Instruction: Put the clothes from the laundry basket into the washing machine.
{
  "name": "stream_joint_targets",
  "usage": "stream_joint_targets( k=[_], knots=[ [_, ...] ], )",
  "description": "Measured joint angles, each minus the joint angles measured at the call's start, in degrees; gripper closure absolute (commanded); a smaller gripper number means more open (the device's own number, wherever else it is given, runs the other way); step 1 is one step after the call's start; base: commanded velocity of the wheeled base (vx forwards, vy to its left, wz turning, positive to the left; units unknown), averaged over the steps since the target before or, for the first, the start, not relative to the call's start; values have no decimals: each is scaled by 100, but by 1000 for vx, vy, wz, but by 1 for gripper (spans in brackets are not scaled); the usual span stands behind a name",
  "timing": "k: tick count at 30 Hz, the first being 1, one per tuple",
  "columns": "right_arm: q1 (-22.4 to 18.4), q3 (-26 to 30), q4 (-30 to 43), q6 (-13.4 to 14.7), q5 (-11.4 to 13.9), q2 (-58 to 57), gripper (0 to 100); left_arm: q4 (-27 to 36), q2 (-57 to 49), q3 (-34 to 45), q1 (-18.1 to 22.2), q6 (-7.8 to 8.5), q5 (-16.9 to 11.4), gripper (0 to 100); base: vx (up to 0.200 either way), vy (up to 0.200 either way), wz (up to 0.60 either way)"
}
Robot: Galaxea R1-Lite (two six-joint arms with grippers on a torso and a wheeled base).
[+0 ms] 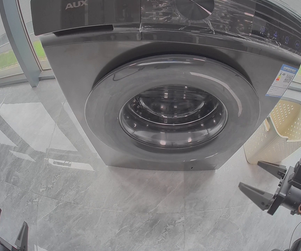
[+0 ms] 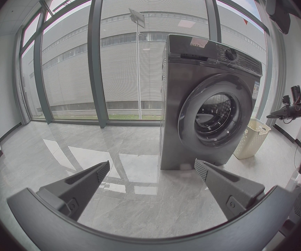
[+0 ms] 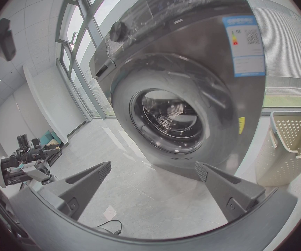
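The laundry basket (image 1: pixel 283 133) is seen just right of the washing machine (image 1: pixel 171 105), door shut. The right gripper (image 1: pixel 250 174), spread and empty, is placed nearer the basket; the left gripper (image 1: pixel 12 217), likewise spread, is found off the machine's left.

We see grey marble-look floor tiles (image 1: pixel 122 206), dark-framed windows (image 2: pixel 70 70) floor to ceiling, a louvred grey building (image 2: pixel 122 63) outside, a lamp post (image 2: pixel 138 70), a grass strip (image 1: pixel 4 60) and a loose cable (image 3: pixel 110 225) on the floor.
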Motion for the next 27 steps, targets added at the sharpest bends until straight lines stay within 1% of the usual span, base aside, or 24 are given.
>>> stream_joint_targets(
  k=[4, 7, 12, 19, 21, 25, 27],
  knots=[
    [-513, 245, 207, -149, 51, -684, 0, 0, 0, 0, -2, 0, 0, 0, 0, 0, 0],
    [-979, 358, 594, -305, 94, -1343, 0, -2, 0, 0, -2, -2, 0, 0, 0, 0, 0],
    [-1653, 418, 1666, -499, 140, -2630, 0, -2, 0, 0, -9, -2, -2, 0, 0, 0, 0],
    [-2577, 416, 3389, -633, 188, -4518, 0, 2, 0, 0, -6, -5, -5, 0, 0, 0, 0],
    [-2899, 444, 3884, -660, 199, -5132, 0, 4, 0, 0, -9, -5, -6, 0, 0, 0, 0],
    [-3299, 527, 4670, -677, 196, -5914, 0, 6, 0, 0, -9, -2, -6, 0, 0, 0, 0],
    [-3440, 545, 5031, -674, 98, -6186, 0, 9, 0, 0, -9, -2, -6, 0, 0, 0, 0]
  ],
)
